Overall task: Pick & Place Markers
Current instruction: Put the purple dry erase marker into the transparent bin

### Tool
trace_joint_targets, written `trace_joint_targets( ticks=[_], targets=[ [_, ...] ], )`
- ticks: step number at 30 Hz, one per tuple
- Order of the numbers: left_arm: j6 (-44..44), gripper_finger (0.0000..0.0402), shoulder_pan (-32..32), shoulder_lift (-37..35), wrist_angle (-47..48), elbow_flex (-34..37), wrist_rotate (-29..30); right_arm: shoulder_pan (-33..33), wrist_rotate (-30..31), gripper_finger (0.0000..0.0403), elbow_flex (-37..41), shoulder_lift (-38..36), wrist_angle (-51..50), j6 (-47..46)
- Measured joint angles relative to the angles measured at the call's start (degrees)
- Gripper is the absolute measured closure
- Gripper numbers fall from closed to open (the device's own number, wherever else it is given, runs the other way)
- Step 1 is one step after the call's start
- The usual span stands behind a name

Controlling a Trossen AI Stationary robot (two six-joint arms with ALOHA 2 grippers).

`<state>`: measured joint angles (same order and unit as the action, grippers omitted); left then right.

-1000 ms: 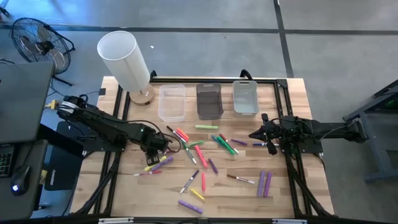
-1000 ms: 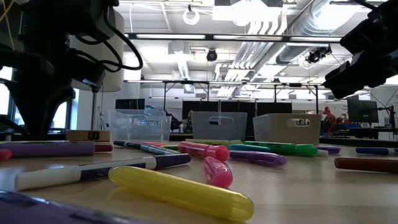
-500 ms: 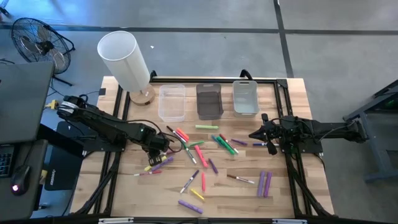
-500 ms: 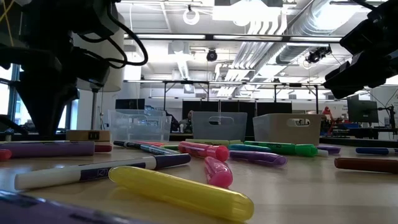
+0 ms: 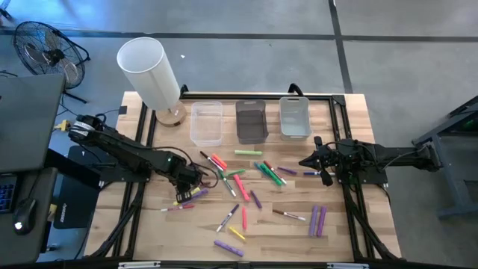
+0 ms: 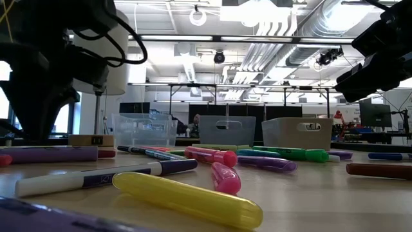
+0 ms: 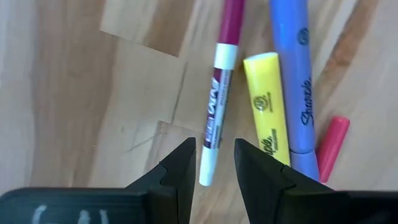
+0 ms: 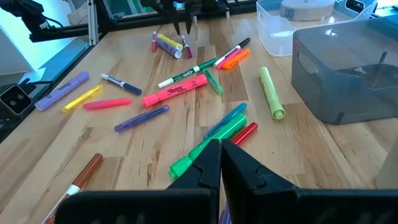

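Many markers (image 5: 239, 179) in pink, green, purple, yellow and red lie flat on the wooden table. My left gripper (image 5: 185, 181) hangs over a small cluster (image 5: 187, 196) at the table's left. In the left wrist view it (image 7: 216, 163) is open. Its fingertips stand on either side of the bare end of a white-barrelled marker with a maroon cap (image 7: 217, 106). A yellow highlighter (image 7: 270, 112), a blue marker (image 7: 295, 74) and a pink one (image 7: 333, 146) lie beside it. My right gripper (image 5: 305, 161) (image 8: 219, 152) is shut and waits above the table's right side.
Three bins stand in a row at the far edge: clear (image 5: 206, 122), dark grey (image 5: 252, 121) and pale (image 5: 294, 117). A tall white cylinder on a wooden base (image 5: 149, 71) stands at the far left corner. Purple markers (image 5: 317, 220) lie toward the near right.
My left gripper has shifted slightly over the left cluster of markers, ending a little closer to the table's near edge. The markers lie as before.
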<state>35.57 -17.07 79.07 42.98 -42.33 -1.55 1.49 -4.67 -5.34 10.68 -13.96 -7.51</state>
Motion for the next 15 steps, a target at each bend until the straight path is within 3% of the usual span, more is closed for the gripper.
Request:
trace_joint_targets(
  ticks=[4, 15],
  targets=[
    [2.03, 0.0293, -1.57, 0.0, 0.0, 0.0, 3.69, 0.0, -0.02, 0.04, 0.0, 0.0, 0.0, 0.02],
    [2.41, 0.0293, -1.74, 2.39, -1.28, 0.03, 4.9, -0.01, -0.02, 0.04, 0.0, 0.0, 0.0, 0.0]
  ],
)
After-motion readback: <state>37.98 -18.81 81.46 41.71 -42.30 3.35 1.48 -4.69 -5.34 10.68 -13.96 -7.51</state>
